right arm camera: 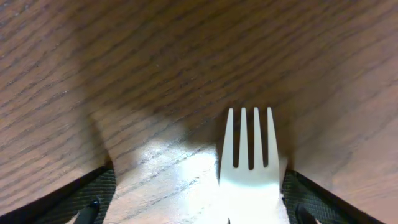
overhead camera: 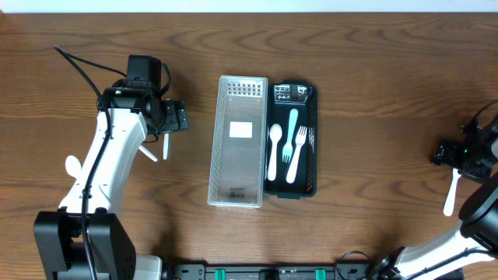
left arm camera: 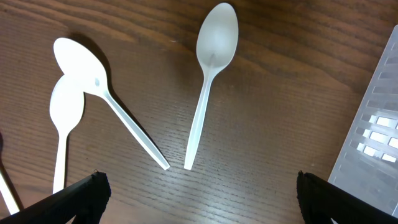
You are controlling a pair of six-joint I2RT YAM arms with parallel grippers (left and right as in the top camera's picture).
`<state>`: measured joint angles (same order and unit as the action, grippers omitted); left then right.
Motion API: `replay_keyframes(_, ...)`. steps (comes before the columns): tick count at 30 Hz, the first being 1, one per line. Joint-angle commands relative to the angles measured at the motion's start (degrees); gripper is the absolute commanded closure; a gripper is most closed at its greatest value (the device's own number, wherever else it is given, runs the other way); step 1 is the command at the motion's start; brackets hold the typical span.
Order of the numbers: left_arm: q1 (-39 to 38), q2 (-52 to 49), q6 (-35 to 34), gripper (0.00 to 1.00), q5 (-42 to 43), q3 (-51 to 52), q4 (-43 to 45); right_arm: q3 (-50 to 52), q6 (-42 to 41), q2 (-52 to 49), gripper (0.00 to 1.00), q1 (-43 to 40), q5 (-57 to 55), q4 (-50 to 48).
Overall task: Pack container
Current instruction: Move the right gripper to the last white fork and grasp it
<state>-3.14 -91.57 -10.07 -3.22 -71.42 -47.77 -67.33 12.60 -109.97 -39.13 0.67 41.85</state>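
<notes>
Three white spoons point(left arm camera: 214, 43) lie loose on the bench point(left arm camera: 280, 74) below the left fingers point(left arm camera: 68, 202), which are spread wide. Two of the spoons overlap at the bowls. The right fingers point(right arm camera: 74, 199) are spread too, either side of a white fork point(right arm camera: 249, 168). Mid-bench sits the black tray point(overhead camera: 311, 101), cutlery inside, with a grey plastic basket just beside it.

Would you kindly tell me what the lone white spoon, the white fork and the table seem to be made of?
Lone white spoon: probably thin plastic, smooth and slightly translucent, with a soft sheen. White fork: likely the same plastic, with uniform moulded tines that look glossy under the light. Table: wood or a wood-look laminate, with brown grain lines and a semi-matte surface that reflects some light.
</notes>
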Motion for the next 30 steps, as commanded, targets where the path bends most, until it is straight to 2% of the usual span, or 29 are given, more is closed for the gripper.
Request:
replay_keyframes(1,0.2,-0.2,0.6,0.02,-0.5,-1.1,-0.2,0.4,-0.2,-1.4,0.18,-0.4,0.5,-0.1)
replay_keyframes(5,0.2,-0.2,0.6,0.02,-0.5,-1.1,-0.1,0.4,-0.2,-1.4,0.32,-0.4,0.5,-0.1)
replay_keyframes(15,0.2,-0.2,0.6,0.02,-0.5,-1.1,-0.2,0.4,-1.4,-1.4,0.54,-0.4,1.3,-0.1)
replay_keyframes(21,0.2,-0.2,0.6,0.02,-0.5,-1.1,-0.2,0.4,-1.8,-1.4,0.66,-0.4,1.3,-0.1)
replay_keyframes(26,0.2,-0.2,0.6,0.02,-0.5,-1.1,-0.2,0.4,-2.8,-1.4,0.71,-0.4,1.4,-0.3)
replay_keyframes(29,0.2,-0.2,0.6,0.02,-0.5,-1.1,-0.2,0.4,-3.5,-1.4,0.82,-0.4,1.4,-0.6)
replay_keyframes(30,0.2,-0.2,0.6,0.02,-0.5,-1.1,-0.2,0.4,-4.7,-1.4,0.90,-0.3,1.4,-0.9)
